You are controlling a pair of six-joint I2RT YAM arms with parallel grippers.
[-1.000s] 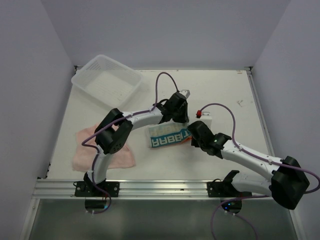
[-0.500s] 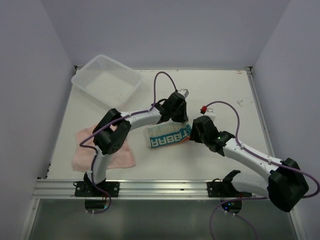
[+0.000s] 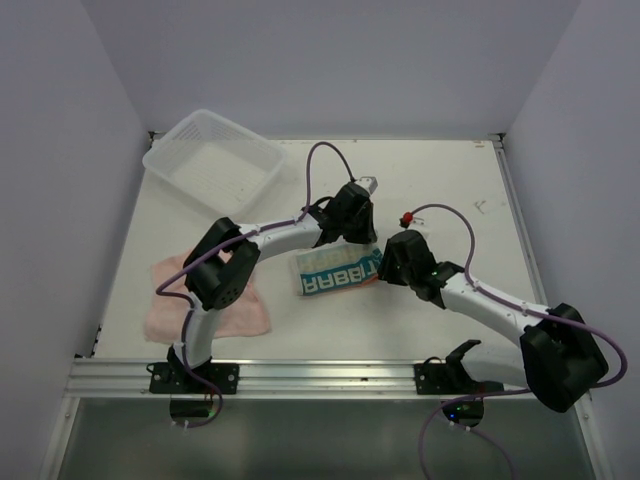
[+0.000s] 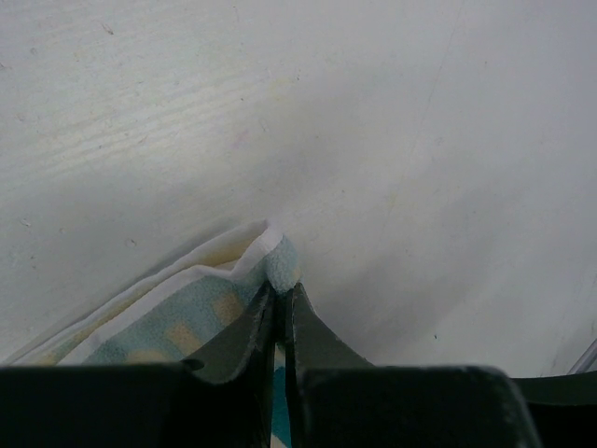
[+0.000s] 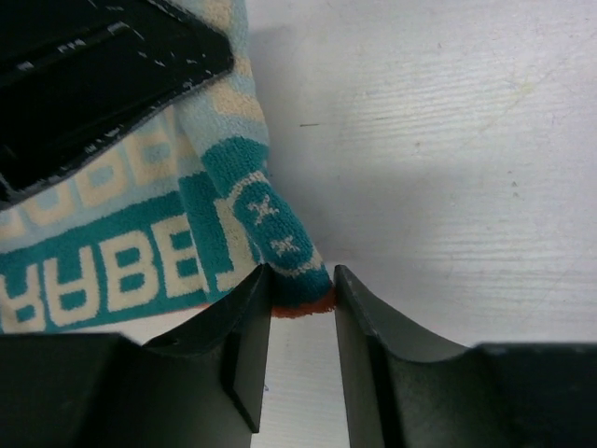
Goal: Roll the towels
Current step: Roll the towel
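Printed towel lies folded, not yet rolled; my left claw pinches one corner, my right claw sits narrow around another, grip unclear. Pink towel lies flat, unrolled.

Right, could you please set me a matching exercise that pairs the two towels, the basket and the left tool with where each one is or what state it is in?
Things:
1. pink towel
2. printed towel
3. mesh basket
4. left tool

Places or states:
A. far left corner, nothing in it
B. shut on a towel corner
C. spread flat at the near left
D. in the middle, letters showing

Pairs: 1-C, 2-D, 3-A, 4-B.
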